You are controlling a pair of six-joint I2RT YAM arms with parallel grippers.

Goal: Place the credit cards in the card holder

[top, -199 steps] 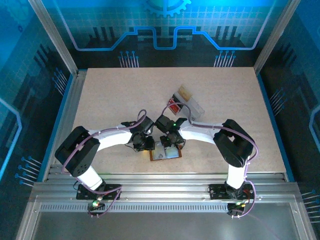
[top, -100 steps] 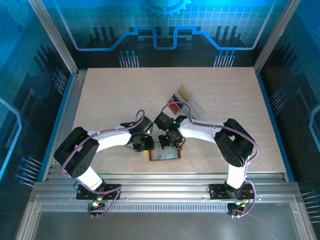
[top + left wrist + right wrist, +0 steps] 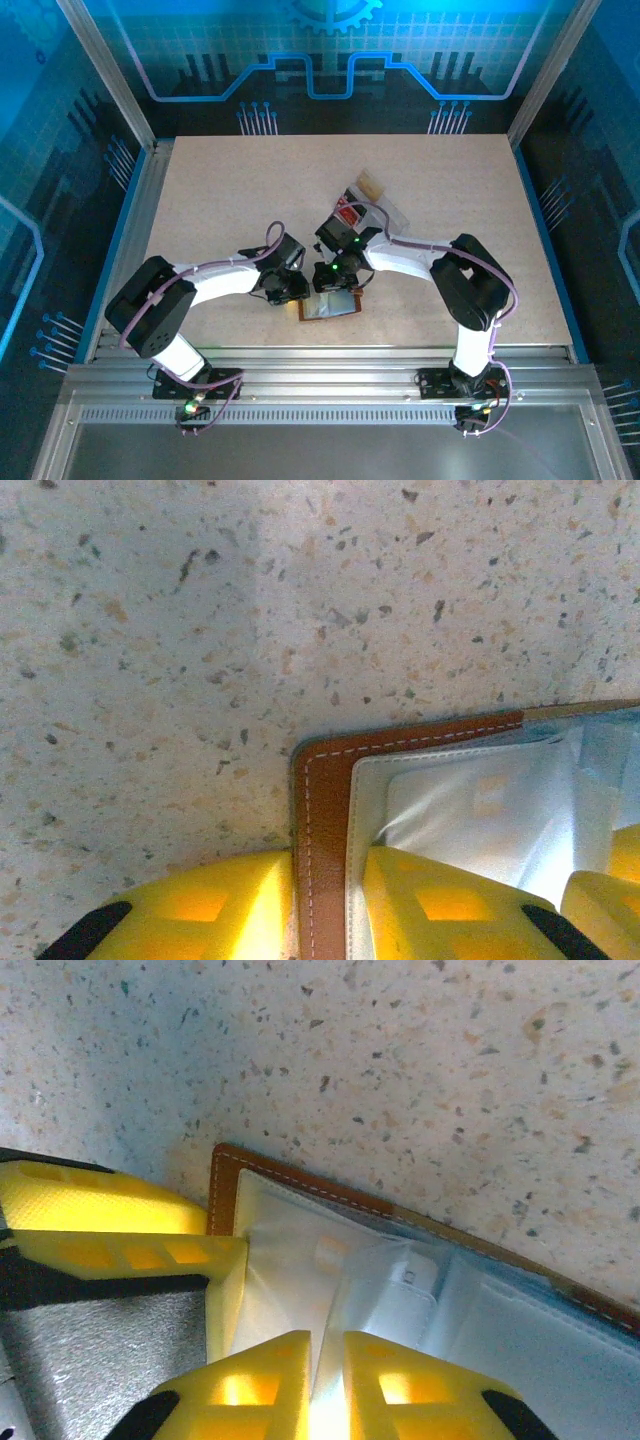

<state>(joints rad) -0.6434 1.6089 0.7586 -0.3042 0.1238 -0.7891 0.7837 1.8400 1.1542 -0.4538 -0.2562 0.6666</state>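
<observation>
The card holder (image 3: 335, 308) lies open near the table's front edge, brown leather with pale pockets. My left gripper (image 3: 291, 289) is at its left edge. In the left wrist view the left gripper (image 3: 326, 885) is part open at the card holder (image 3: 322, 790), with the stitched brown border between the yellow fingers (image 3: 215, 905). My right gripper (image 3: 336, 282) is over the pockets. In its own view the right gripper (image 3: 327, 1365) stands slightly open around a thin pale sheet rising from the card holder (image 3: 285, 1250). I cannot tell whether that sheet is a credit card or a pocket flap.
A clear plastic tray (image 3: 385, 212) sits behind the arms, holding a red card (image 3: 348, 213) and a tan card (image 3: 370, 184). The left arm's yellow finger (image 3: 110, 1215) shows beside the holder in the right wrist view. Aluminium rails border the table.
The right gripper has shifted slightly. The right gripper's fingers have parted a little.
</observation>
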